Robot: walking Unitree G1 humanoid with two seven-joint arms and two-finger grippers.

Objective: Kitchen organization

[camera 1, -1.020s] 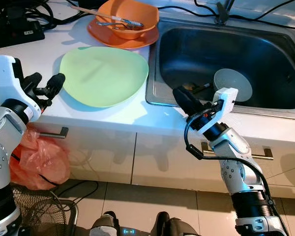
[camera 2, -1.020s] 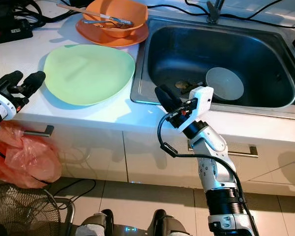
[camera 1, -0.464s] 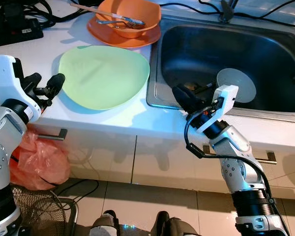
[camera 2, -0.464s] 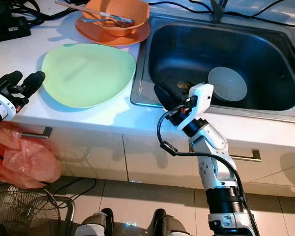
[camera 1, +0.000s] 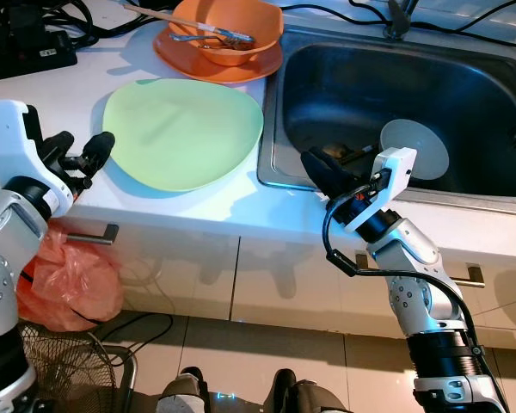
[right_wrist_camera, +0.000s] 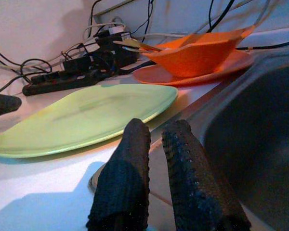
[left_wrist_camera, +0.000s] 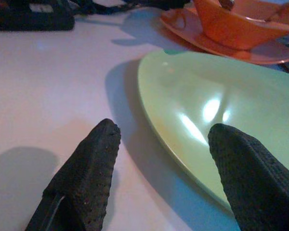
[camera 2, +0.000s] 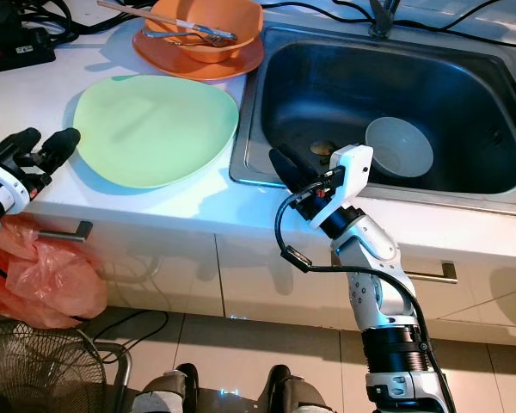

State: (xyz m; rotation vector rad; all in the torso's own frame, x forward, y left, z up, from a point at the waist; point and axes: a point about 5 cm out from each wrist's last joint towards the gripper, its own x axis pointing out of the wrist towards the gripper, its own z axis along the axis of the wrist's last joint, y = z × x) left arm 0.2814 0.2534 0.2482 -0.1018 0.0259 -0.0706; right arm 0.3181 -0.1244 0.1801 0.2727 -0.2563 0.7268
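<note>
A: Where do things stand with tidying this kitchen?

B: Barely begun, by my reading. The light green plate (camera 1: 182,131) lies flat on the white counter (camera 1: 86,95), just beside the steel sink (camera 1: 344,82). Behind it an orange bowl (camera 1: 228,27) sits on an orange plate (camera 1: 215,67), with a fork and a wooden utensil resting in the bowl. Down in the sink there is a small grey bowl (camera 2: 399,146) near the drain. Nothing looks put away yet.

A: And the hands?

B: The left hand (camera 1: 79,155) hovers at the counter's front edge, just beside the green plate's rim, fingers spread wide with nothing between them. From its wrist camera, one finger (left_wrist_camera: 84,175) is over bare counter and the other over the plate's near edge. The right hand (camera 1: 322,169) is at the sink's front lip, its two fingers (right_wrist_camera: 127,178) pressed nearly together and empty, pointing back toward the green plate.

A: What remains, then?

B: Practically everything, I'd say: the green plate, the orange pair and the grey bowl all need handling. The left hand seems best placed to take the green plate first. A black power strip (camera 1: 30,47) and cables lie at the back of the counter, close to the dishes.
</note>
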